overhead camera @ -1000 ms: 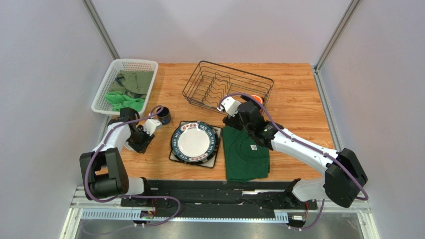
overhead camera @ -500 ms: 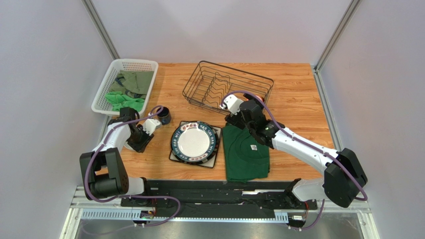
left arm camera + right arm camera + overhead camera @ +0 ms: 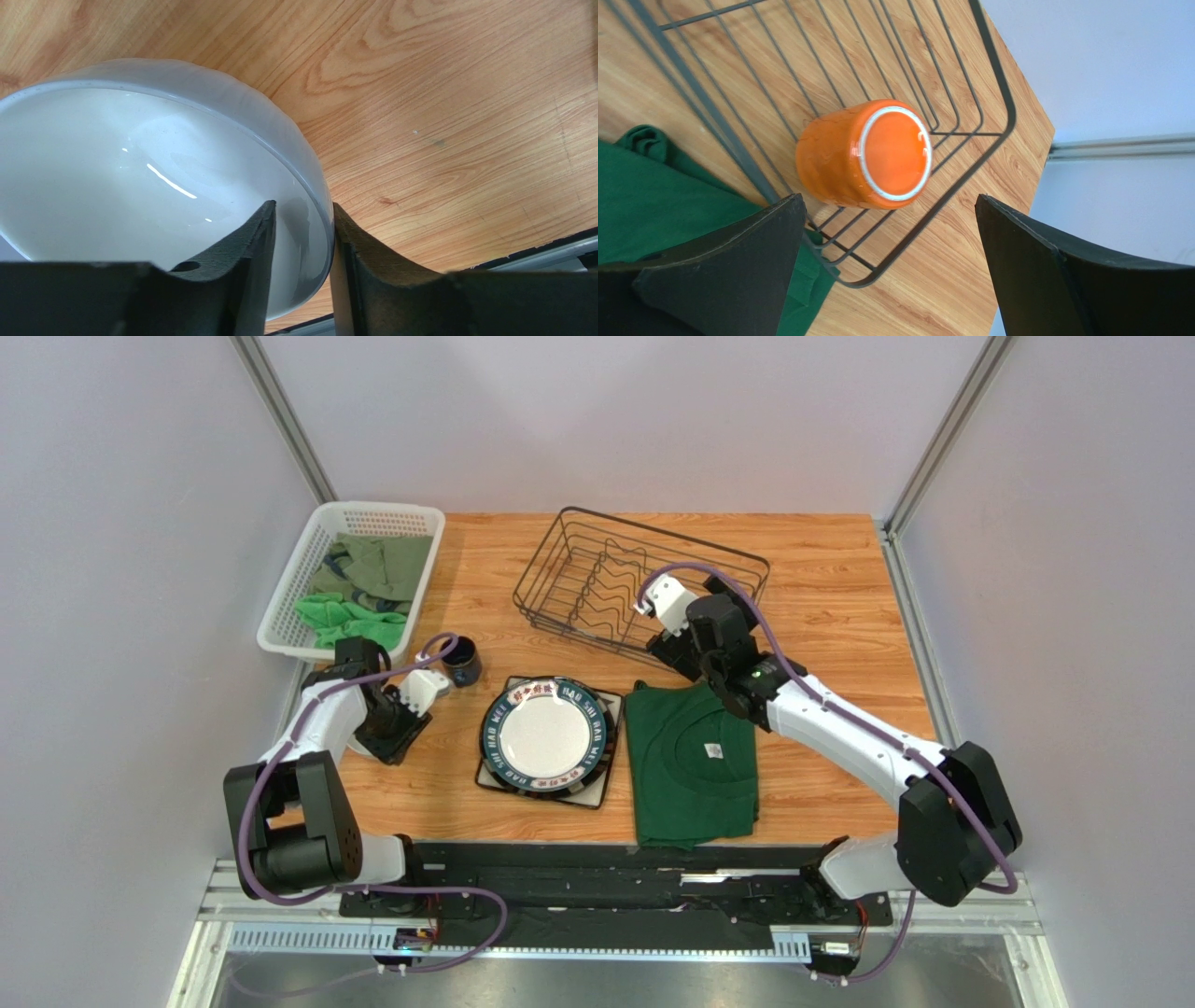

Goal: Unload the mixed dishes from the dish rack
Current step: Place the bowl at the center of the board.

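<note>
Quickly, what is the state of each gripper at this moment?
Left gripper: partly open and opening, astride the rim of the white bowl.
Right gripper: open, holding nothing, over the orange mug in the dish rack.

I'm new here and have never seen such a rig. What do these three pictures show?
Two robot arms are bolted at the near edge of a table. The wide picture looks down from above; the other two come from a camera on each wrist. The left gripper is partly open astride the rim of a white bowl. The right gripper, open, hangs over an orange mug lying in the wire dish rack. Out on the table: a dark blue mug, a round plate on a square plate, a green cloth and a white basket of cloths.
</note>
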`<state>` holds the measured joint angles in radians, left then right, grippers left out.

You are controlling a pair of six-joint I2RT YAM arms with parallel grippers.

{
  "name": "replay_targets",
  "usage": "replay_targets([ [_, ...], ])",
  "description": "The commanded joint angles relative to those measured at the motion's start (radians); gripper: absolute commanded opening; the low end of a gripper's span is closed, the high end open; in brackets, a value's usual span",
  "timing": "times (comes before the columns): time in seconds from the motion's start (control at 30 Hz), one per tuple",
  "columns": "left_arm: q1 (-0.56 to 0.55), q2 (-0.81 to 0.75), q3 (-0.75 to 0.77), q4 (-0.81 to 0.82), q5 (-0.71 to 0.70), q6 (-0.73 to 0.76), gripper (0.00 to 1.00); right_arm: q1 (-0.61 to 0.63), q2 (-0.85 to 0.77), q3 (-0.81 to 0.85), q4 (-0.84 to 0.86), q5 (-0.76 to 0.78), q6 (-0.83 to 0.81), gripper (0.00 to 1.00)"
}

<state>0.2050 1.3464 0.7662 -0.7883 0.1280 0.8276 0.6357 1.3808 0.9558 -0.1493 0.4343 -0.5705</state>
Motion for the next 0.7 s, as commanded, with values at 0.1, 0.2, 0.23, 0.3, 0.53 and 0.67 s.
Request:
replay_targets([
  [0.1,0.008,-0.067,0.054,-0.048,0.050,0.025,0.57,-0.088,0.033,0.149,-0.099,-0.111,0.107,1.00],
  [0.2,0.008,-0.081,0.058,-0.065,0.059,0.030,0.60,-0.129,0.055,0.207,-0.154,-0.157,0.150,1.00],
  [0.23,0.008,-0.088,0.059,-0.071,0.064,0.031,0.62,-0.149,0.073,0.221,-0.168,-0.167,0.161,1.00],
  [0.3,0.008,-0.095,0.058,-0.078,0.071,0.031,0.66,-0.163,0.095,0.262,-0.206,-0.190,0.184,1.00],
  [0.53,0.008,-0.124,0.055,-0.103,0.085,0.038,0.72,-0.208,0.201,0.379,-0.349,-0.227,0.248,1.00],
  [0.67,0.008,-0.135,0.056,-0.120,0.084,0.050,0.73,-0.240,0.268,0.460,-0.440,-0.292,0.284,1.00],
])
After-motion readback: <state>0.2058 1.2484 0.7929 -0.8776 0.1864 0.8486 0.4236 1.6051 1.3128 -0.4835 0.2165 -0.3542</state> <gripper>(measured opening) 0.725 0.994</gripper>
